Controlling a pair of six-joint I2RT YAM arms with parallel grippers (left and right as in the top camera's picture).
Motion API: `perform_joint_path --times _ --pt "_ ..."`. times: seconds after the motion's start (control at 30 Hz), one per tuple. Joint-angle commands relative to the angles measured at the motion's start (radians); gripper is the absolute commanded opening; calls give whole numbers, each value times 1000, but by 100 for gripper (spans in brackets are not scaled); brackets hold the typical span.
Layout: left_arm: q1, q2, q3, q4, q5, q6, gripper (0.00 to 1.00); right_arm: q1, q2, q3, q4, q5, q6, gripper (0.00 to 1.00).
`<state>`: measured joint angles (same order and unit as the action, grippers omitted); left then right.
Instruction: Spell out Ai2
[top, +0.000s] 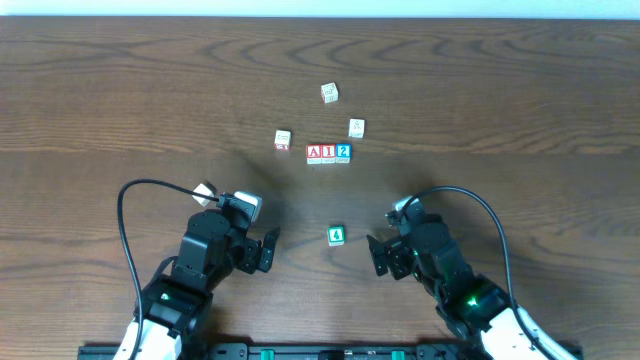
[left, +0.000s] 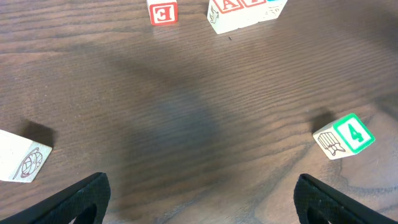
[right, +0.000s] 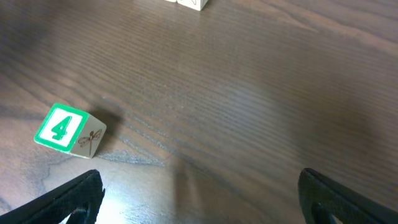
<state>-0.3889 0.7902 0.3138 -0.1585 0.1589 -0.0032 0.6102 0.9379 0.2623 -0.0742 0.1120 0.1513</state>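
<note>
Three small cubes stand side by side in a row at mid-table: the red-framed A, the red-framed I and the blue-framed 2, touching one another. In the left wrist view the A cube shows at the top edge, the other two beside it, all three partly cut off by the frame. My left gripper is open and holds nothing, well short of the row. My right gripper is open too, with only bare wood between its fingers.
A green-framed 4 cube lies between the two grippers. A red E cube sits left of the row. Pale cubes lie at the back, back right and beside the left arm.
</note>
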Motion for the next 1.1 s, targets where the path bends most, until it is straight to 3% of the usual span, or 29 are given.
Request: perform_joint_path --times 0.0,0.4,0.77,1.07 --pt "3 0 -3 -2 15 -11 95 5 -3 -5 -6 -5 20 99" --pt "-3 -67 -4 -41 14 -11 96 17 -117 -6 -95 -5 20 99" --pt "-4 -308 -5 -228 14 -11 95 -4 -378 -16 -181 -5 20 99" --pt "-4 -470 -5 -364 14 -11 95 -117 -562 -42 -221 -5 20 99"
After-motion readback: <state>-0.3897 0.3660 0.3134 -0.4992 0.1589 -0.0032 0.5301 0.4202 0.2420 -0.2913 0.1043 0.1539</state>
